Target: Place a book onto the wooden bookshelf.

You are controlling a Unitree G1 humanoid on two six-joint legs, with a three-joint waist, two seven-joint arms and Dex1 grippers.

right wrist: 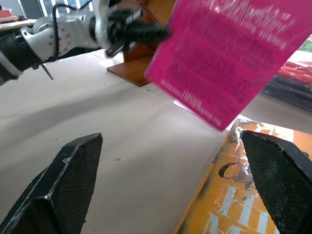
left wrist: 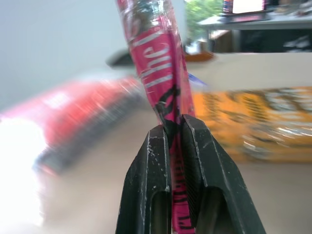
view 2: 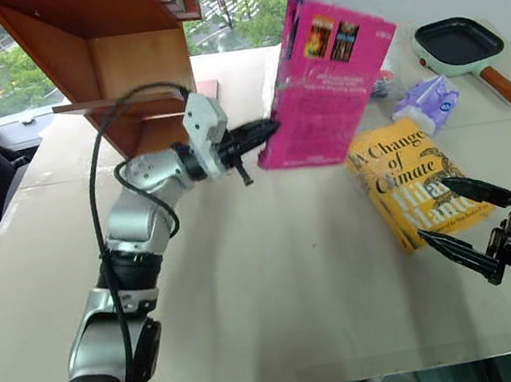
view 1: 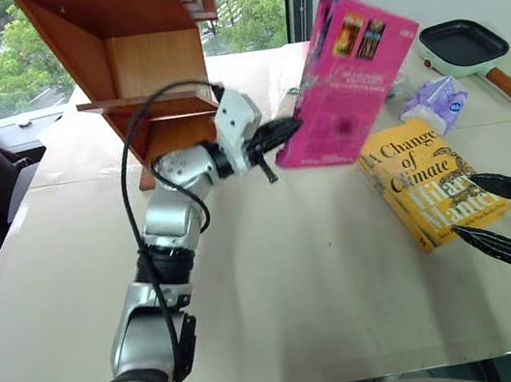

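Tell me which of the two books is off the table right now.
The pink book, gripped at its lower corner by the left end effector and held up beside the wooden bookshelf. The yellow book lies flat on the table.

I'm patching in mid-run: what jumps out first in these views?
The pink book, lifted clear of the table and tilted, is clamped at its lower corner by the left gripper. Just behind that arm stands the wooden bookshelf. On the table's right side, the right gripper stands open at the yellow paperback lying flat.
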